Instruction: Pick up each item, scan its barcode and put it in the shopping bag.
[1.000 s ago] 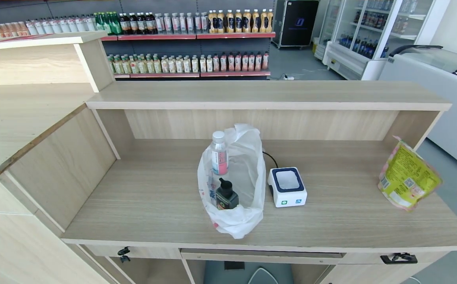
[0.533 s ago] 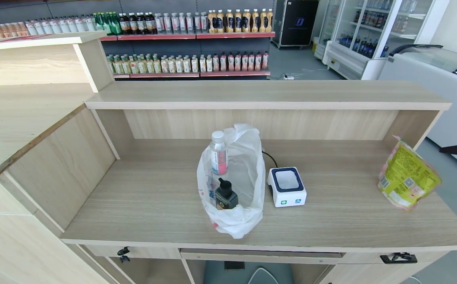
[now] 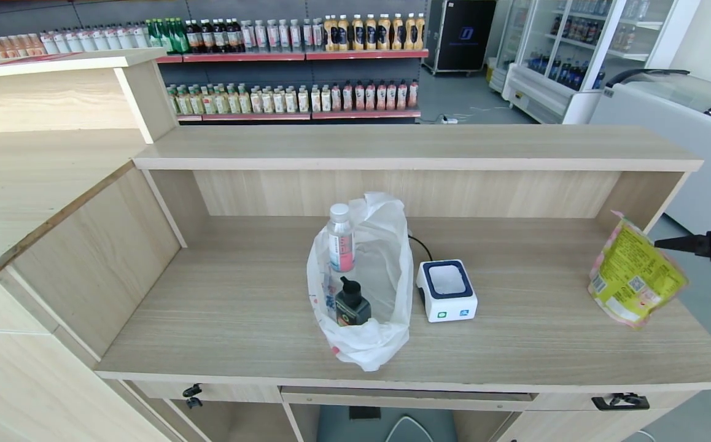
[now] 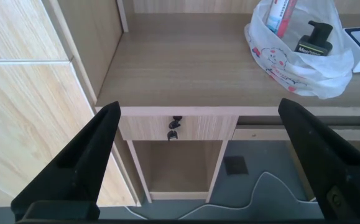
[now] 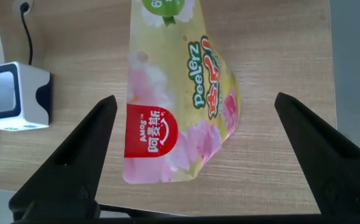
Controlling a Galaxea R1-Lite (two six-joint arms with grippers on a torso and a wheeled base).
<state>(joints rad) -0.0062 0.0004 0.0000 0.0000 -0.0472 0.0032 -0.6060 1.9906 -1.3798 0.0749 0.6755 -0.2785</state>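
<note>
Wooden counter is where you work. Your yellow snack pouch sits near its end, right below your right gripper. That gripper's two fingers are spread wide, one on each side of the pouch. Farther off from that gripper is the white scanner, and just beside it the shopping bag, with a water bottle and a dark pump bottle inside. Your left gripper hangs out past the counter's front edge, spread wide, holding nothing.
</note>
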